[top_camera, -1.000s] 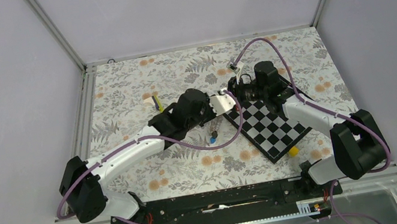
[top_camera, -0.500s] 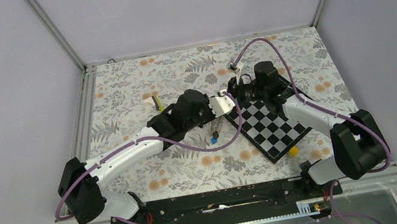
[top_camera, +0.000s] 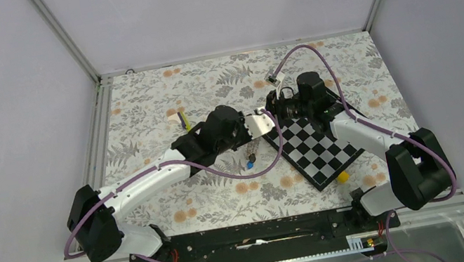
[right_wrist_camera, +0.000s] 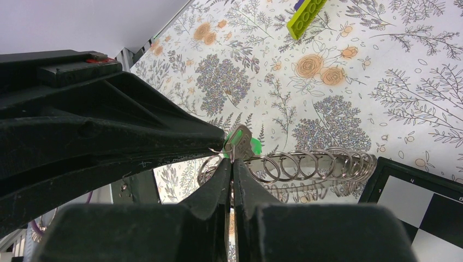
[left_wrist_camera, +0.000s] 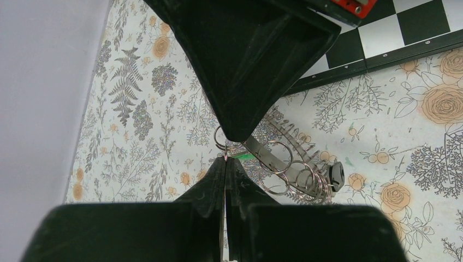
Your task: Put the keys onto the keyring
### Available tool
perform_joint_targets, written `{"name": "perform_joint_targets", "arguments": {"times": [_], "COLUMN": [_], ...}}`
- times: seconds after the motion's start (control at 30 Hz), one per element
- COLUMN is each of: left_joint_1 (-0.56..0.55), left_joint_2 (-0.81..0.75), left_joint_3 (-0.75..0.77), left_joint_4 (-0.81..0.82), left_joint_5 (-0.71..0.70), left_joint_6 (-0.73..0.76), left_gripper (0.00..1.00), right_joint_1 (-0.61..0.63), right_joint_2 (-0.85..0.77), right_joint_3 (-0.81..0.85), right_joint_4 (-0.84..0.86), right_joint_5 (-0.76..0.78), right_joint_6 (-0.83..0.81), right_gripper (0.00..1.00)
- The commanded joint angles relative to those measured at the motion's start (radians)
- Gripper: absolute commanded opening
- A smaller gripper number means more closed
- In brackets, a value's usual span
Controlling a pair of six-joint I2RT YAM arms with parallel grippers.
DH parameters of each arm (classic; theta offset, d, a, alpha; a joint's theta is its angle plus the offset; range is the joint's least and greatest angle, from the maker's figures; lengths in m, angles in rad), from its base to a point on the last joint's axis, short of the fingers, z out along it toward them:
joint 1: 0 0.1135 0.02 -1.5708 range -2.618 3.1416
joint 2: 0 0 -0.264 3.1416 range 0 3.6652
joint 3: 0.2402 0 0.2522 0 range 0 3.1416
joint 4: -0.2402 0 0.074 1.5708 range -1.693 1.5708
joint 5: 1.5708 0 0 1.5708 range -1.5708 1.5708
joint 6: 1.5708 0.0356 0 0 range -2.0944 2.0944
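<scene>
Far left on the floral tabletop (top_camera: 139, 104) lies a studded yellow-green brick (top_camera: 183, 119), well apart from everything I am handling. My left arm reaches in from the near left corner toward the middle. My left gripper (left_wrist_camera: 225, 164) is clenched, its two fingers pressed flat together with a thin loop of wire nipped at the very tip.

That loop is the end ring of the keyring (right_wrist_camera: 306, 164), a run of linked silver split rings trailing from the pinch toward the checkerboard's corner. At its far end, in my left wrist view, sits a small dark round piece; I cannot tell whether it is threaded on. Tucked against the pinch is the green key (right_wrist_camera: 248, 146), its bright head just beside the end ring and its silver blade pointing up past it.

From above, just below my left gripper, the black-brown key (top_camera: 252, 152) and the blue key (top_camera: 249, 164) sit close together, the blue one nearer my bases. Whether they hang on the rings I cannot tell.

My right gripper (right_wrist_camera: 232, 164) meets the left one tip to tip at that same end ring. It is clenched too, with ring wire at its fingertips; I cannot tell whether the green key's blade is caught there as well.

Right of it the black-and-white checkerboard (top_camera: 317, 149) lies skewed under my right arm, and a small yellow block (top_camera: 342, 176) rests just off its near corner.
</scene>
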Motion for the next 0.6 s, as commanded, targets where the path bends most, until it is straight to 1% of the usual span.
{"name": "perform_joint_targets", "arguments": {"times": [0.0, 0.37, 0.57], "left_joint_1": [-0.005, -0.004, -0.005], "left_joint_2": [-0.032, -0.024, -0.017], "left_joint_3": [0.004, 0.015, 0.027], "left_joint_4": [0.021, 0.058, 0.063], "left_joint_5": [0.023, -0.059, -0.07], "left_joint_6": [0.006, -0.012, -0.017], "left_gripper": [0.0, 0.0, 0.0], "right_joint_1": [0.005, 0.005, 0.005], "right_joint_2": [-0.02, -0.02, -0.015], "right_joint_3": [0.023, 0.022, 0.023], "right_joint_4": [0.051, 0.05, 0.054], "right_joint_5": [-0.005, -0.014, -0.02], "right_joint_6": [-0.01, -0.015, -0.01], "right_gripper": [0.0, 0.0, 0.0]}}
